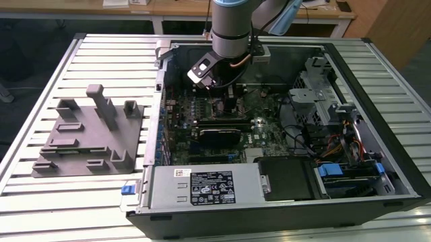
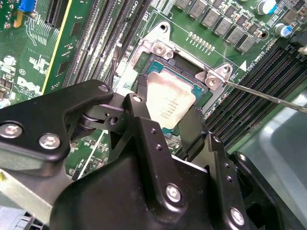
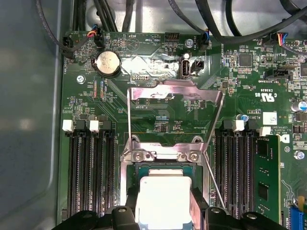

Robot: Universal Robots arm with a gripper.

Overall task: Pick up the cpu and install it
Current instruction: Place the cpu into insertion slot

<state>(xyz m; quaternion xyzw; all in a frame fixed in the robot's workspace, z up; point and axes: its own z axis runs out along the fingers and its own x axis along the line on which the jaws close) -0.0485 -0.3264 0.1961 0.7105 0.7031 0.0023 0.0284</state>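
Observation:
The cpu (image 2: pixel 171 101), a small square chip with a pale silvery top, sits between my gripper's (image 2: pixel 168 117) two black fingers, directly over the dark socket (image 2: pixel 154 67) on the green motherboard. In the first wrist view the cpu (image 3: pixel 163 199) lies inside the socket's metal frame (image 3: pixel 163 155), with a finger (image 3: pixel 125 213) against each side. I cannot tell whether it rests in the socket or hangs just above it. The socket's load plate (image 3: pixel 175 96) stands raised. In the exterior view my gripper (image 1: pixel 214 84) reaches down into the open computer case.
The open computer case (image 1: pixel 377 166) lies on a slatted table. A large grey block with upright tabs (image 1: pixel 88 136) sits at the exterior view's left. Memory slots (image 3: pixel 88 172) flank the socket, a thin metal lever (image 2: pixel 268 97) juts out beside it, and cables (image 3: pixel 211 24) run nearby.

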